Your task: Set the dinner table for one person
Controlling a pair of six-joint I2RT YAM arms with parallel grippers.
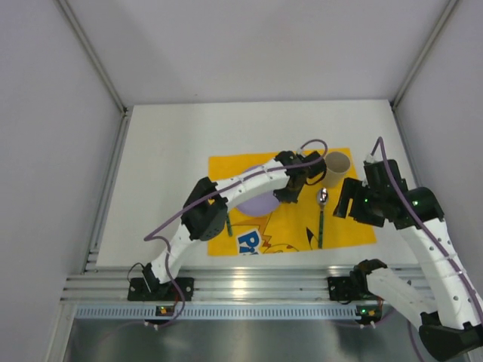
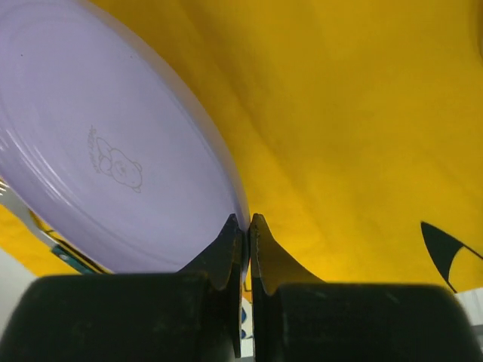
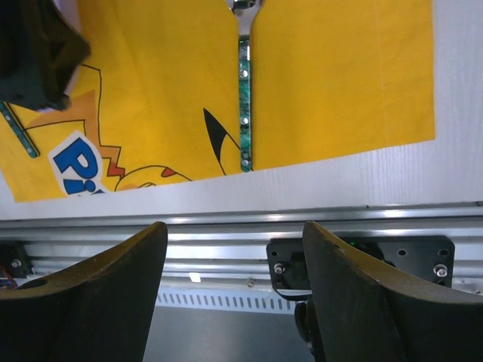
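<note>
The dinner table [image 1: 162, 151] is a plain white surface with a ribbed aluminium rail [image 1: 226, 286] along its near edge. A yellow cartoon-print mat [image 3: 339, 75] lies on it, right of centre. Above the mat hangs a lilac plate [image 2: 113, 151] with a small bear outline. A fork [image 1: 227, 224] lies just left of the plate and a tan cup [image 1: 336, 167] stands upright at the far right corner. A green-handled spoon [image 3: 244, 98] lies lengthwise right of the plate, its handle tip at the mat's near hem.

The left end effector [image 2: 244, 222] is closed, fingers [image 2: 226, 249] all but touching, with the plate's rim right at their tips. The rim is nipped between them. The right end effector [image 3: 235, 234] hangs above the mat's near right part, jaws spread wide and holding nothing.
</note>
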